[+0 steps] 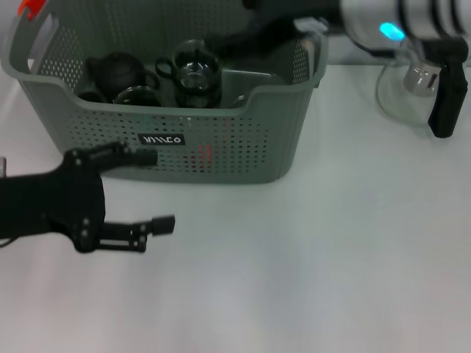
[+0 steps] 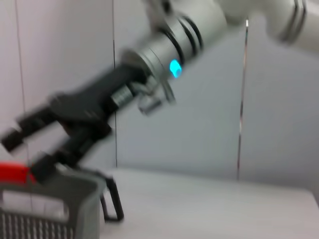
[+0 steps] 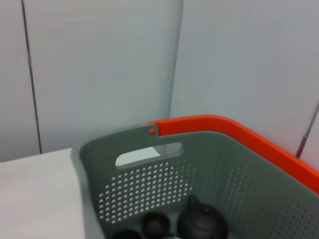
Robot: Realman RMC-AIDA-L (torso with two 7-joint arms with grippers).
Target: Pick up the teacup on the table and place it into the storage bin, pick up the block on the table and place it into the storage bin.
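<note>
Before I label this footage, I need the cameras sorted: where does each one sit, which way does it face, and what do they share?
Head view: on the robot's head, looking down at the white table and the grey-green perforated plastic storage bin; the left gripper shows open before the bin, the right arm reaches over it.
Left wrist view: faces across the table at the right gripper, open above the bin's corner.
Right wrist view: looks down into the bin at a black teapot; none of the robot shows.
All three share the bin.

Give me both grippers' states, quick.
Left gripper: open, empty, in front of the storage bin.
Right gripper: open, empty, over the bin's far right corner.
</note>
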